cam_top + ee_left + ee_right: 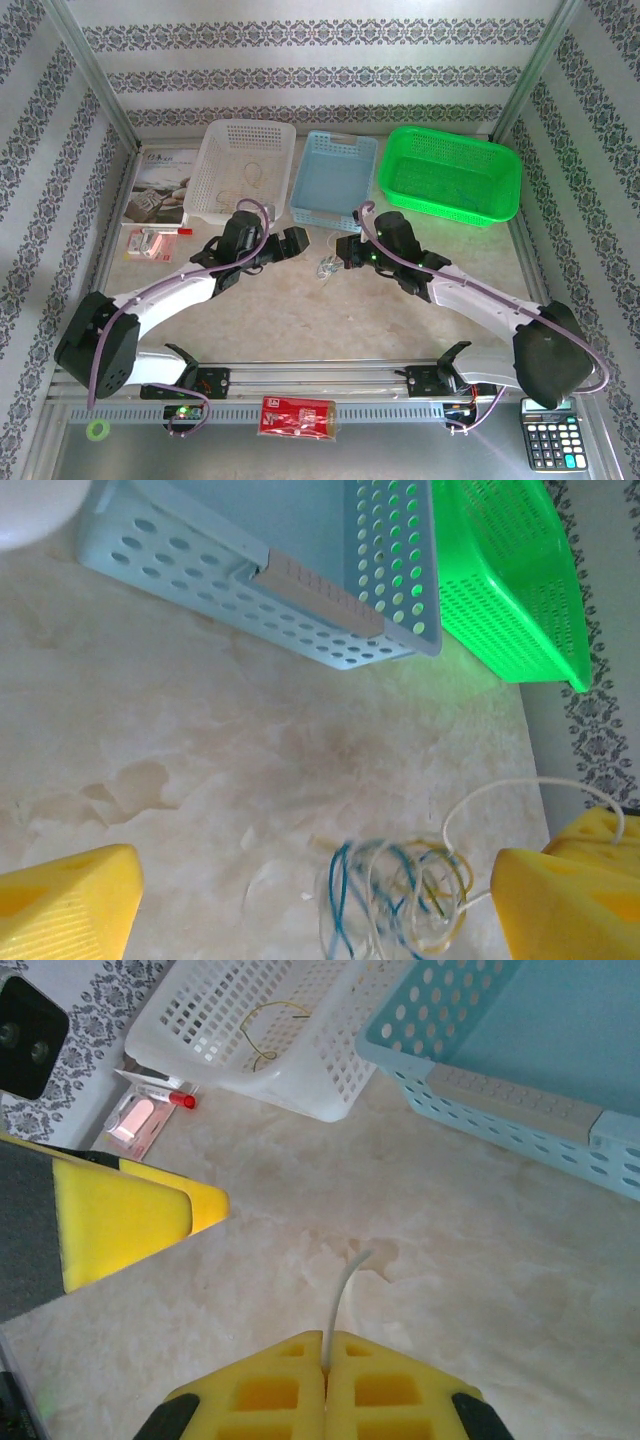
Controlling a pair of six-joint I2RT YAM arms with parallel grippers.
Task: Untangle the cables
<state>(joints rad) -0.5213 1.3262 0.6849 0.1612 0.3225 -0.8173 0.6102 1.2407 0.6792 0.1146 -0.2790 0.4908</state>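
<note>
The cables (395, 895) are a small tangle of thin blue, yellow and white cords lying on the marble table between the two arms (325, 268). My left gripper (315, 910) is open, its yellow fingers (60, 905) wide apart, with the tangle lying between them nearer the right finger. In the top view the left gripper (298, 240) hangs just left of the tangle. My right gripper (325, 1360) is shut on one white cord (345, 1285), whose free end curls up from between the pads. That cord arcs away from the tangle (500, 792). The right gripper (345, 250) is just right of the tangle.
Behind the grippers stand a white basket (243, 170) holding a thin yellow cord (270, 1020), a blue basket (335, 178) and a green basket (452, 172). A booklet (160, 185) and a small pink packet (150, 243) lie at the left. A calculator (553, 435) sits at the near right.
</note>
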